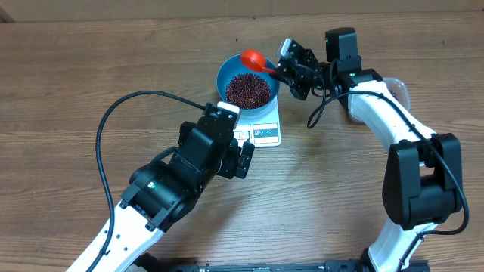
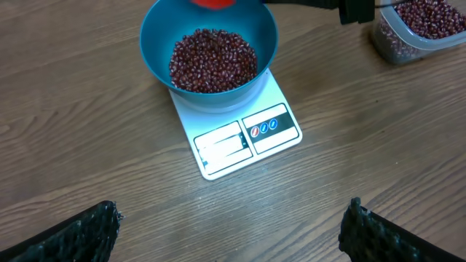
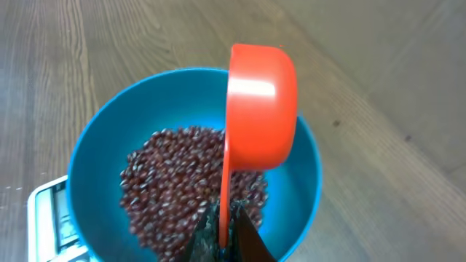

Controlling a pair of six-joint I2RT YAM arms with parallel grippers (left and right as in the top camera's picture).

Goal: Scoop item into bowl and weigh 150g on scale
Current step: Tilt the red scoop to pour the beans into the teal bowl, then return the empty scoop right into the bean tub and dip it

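Nearest to me, my left claw [image 2: 231,211] hangs wide open with nothing between its fingers, over bare desk [image 2: 87,145] just short of the scale [image 2: 247,138]. The scale lies flat on the desk with its display and label panel turned toward that claw. I cannot make out any digits in the window.

On the far half of the scale sits the blue bowl [image 2: 154,40], and the beans [image 2: 213,60] form a good heap covering its bottom. So the scooping is well underway.

Over the bowl's far rim, my right claw [image 3: 224,231] is clamped shut on the handle of the red scoop [image 3: 262,102]. The cup is turned so that only its smooth outside shows, and I cannot tell whether any beans are in it. Farthest off, on my right, the clear tub [image 2: 386,44] has plenty of beans in it.

What is left, as I judge it, is the weighing itself. With the reading illegible, I can't say whether the bowl needs more beans, fewer, or none. That number should decide whether the scoop goes to the tub again.
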